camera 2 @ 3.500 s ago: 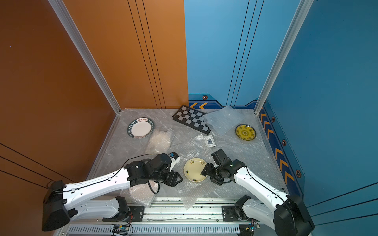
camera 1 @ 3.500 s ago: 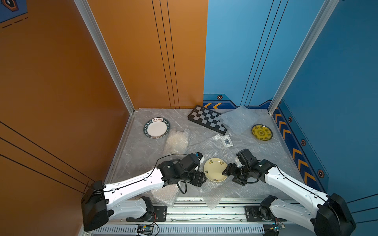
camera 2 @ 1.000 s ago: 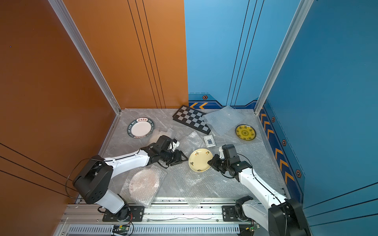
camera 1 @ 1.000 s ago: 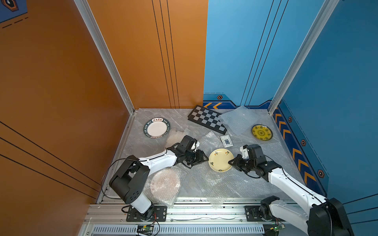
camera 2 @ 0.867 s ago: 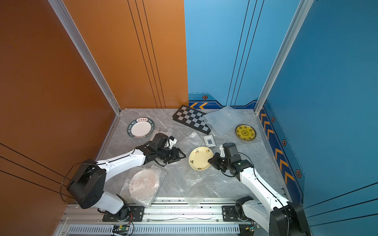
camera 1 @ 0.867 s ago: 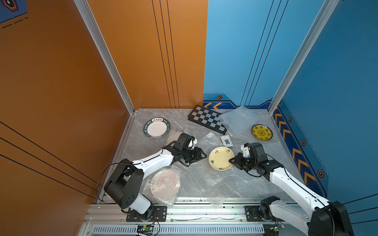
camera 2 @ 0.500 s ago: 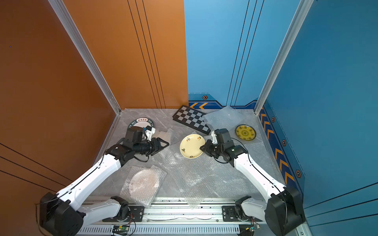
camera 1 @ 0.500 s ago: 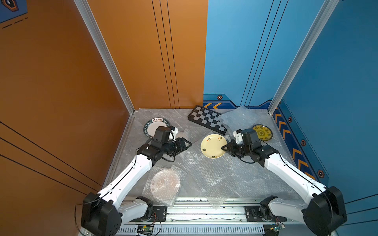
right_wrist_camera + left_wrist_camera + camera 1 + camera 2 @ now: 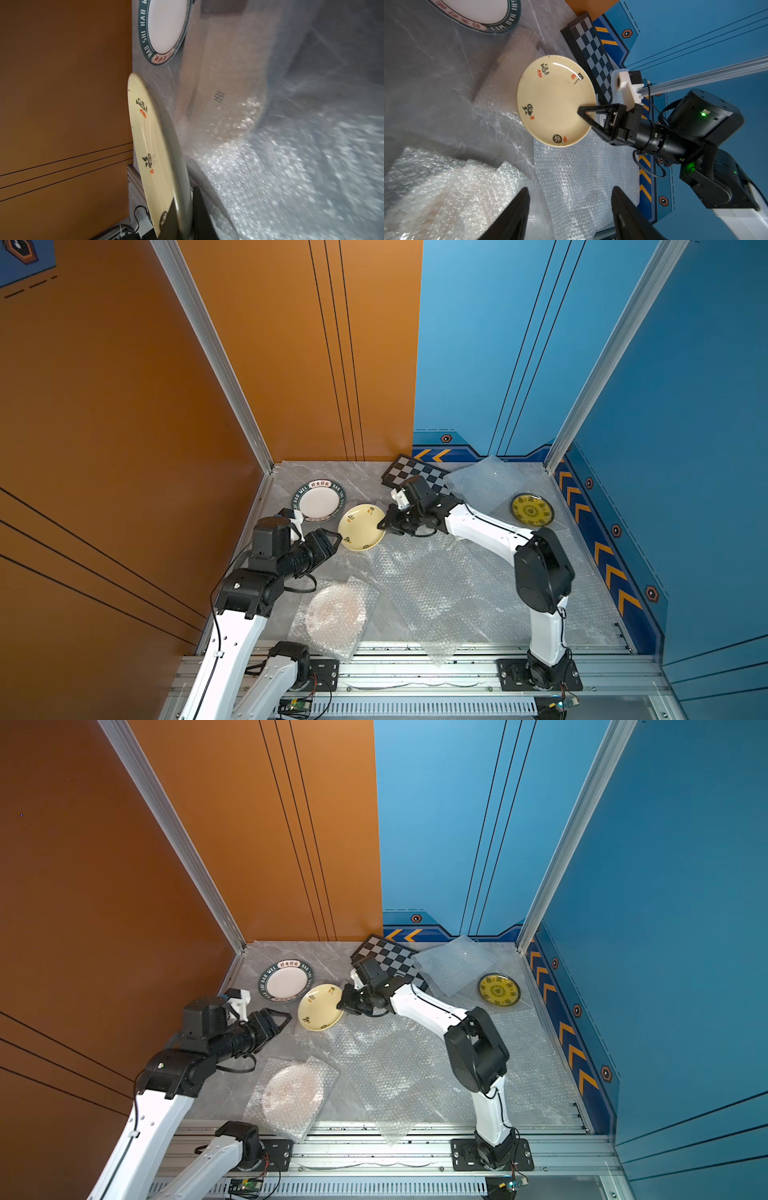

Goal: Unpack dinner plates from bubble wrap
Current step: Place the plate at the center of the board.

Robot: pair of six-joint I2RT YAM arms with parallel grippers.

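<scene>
Right wrist view crops right pincer (image 9: pixel 184 212) clamping cream plate (image 9: pixel 149 145)

four plates (image 9: pixel 320 504) (image 9: pixel 360 526) (image 9: pixel 532 510) (image 9: pixel 336 610), one checkerboard (image 9: pixel 419 477), two arms (image 9: pixel 241 614) (image 9: pixel 486 526)

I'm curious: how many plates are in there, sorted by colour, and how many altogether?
white plate, green-lettered rim: 1
cream plate, held at its edge by the right gripper: 1
yellow plate, dark pattern: 1
wrapped plate, inside bubble wrap, colour unclear: 1
Total: 4 plates
</scene>
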